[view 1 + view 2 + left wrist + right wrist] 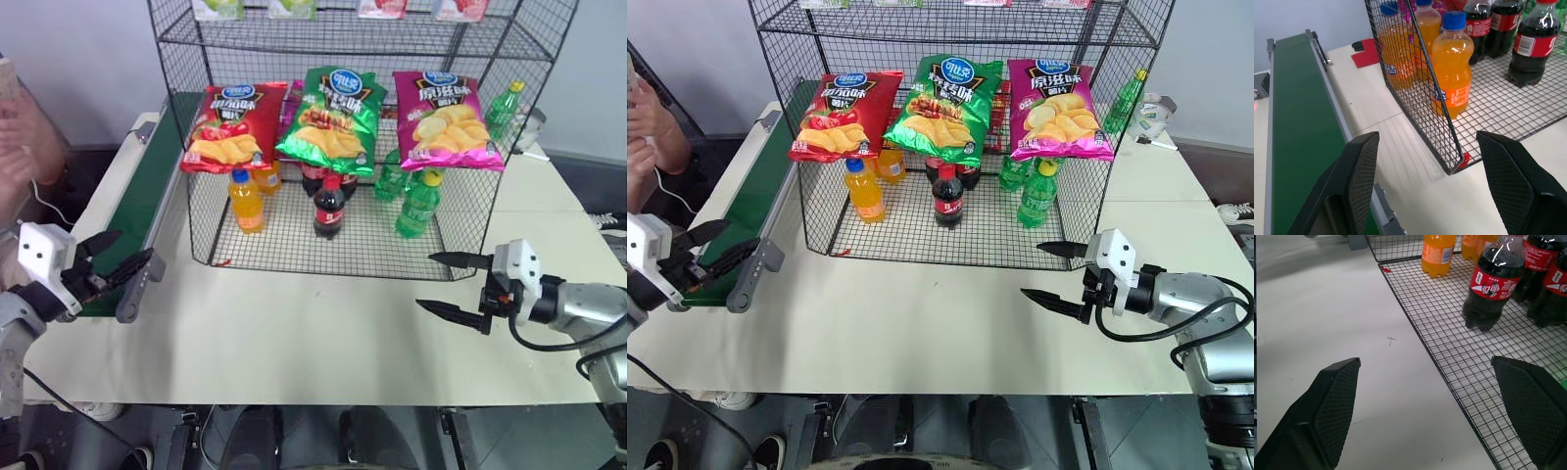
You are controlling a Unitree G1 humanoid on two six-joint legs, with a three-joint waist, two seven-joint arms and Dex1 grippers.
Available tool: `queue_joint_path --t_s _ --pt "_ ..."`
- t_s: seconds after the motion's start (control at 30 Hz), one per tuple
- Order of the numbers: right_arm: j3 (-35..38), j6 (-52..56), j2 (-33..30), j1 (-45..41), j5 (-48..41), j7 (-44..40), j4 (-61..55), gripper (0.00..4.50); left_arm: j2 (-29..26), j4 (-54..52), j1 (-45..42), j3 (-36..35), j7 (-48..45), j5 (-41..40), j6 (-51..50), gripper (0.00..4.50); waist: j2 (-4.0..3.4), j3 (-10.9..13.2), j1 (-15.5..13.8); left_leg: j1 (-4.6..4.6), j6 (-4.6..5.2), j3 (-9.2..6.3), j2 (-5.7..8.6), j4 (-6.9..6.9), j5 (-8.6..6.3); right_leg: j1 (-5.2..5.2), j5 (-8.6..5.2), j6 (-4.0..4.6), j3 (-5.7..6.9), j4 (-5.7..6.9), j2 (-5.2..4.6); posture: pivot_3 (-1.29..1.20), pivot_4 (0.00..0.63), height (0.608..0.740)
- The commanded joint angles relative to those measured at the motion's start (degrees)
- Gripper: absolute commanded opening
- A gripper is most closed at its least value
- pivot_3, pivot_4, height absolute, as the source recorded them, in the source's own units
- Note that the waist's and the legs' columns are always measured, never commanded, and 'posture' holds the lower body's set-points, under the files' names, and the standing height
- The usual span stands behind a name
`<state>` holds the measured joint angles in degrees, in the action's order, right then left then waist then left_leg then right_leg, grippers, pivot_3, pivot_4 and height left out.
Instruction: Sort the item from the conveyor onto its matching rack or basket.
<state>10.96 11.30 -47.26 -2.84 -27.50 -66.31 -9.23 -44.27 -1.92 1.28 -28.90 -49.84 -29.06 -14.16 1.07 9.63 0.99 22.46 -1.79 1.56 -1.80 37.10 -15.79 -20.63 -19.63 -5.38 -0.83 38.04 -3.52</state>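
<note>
The green crisp bag (331,119) already lies on the rack (176,29) at twelve o'clock, roughly midway between the spread, empty left gripper (114,260) and right gripper (453,284).

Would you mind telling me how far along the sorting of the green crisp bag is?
It looks done: the green crisp bag lies on the rack between the red bag and magenta bag. Left gripper and right gripper are open, holding nothing. The visible conveyor stretch carries nothing.
</note>
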Motion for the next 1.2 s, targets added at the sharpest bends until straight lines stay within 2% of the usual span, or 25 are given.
queue_joint_path --t_s 0.03,1.2 --pt "0.4 -0.6 -0.1 -1.4 0.0 0.0 -0.4 4.47 -0.1 0.0 -0.8 -0.8 0.0 0.0 1.4 3.37 0.00 0.0 0.0 0.00 0.00 0.00 0.00 0.00 0.00 0.00 0.00 0.00 0.00 0.00 0.00 0.00 0.150 0.739" --pt "-1.2 -3.3 0.1 -3.7 2.7 -0.1 2.1 4.47 1.0 0.1 -2.4 -0.3 0.5 0.2 1.8 3.37 0.00 0.0 0.0 0.00 0.00 0.00 0.00 0.05 0.00 0.00 0.00 -0.01 0.00 0.05 0.01 0.00 0.150 0.739"
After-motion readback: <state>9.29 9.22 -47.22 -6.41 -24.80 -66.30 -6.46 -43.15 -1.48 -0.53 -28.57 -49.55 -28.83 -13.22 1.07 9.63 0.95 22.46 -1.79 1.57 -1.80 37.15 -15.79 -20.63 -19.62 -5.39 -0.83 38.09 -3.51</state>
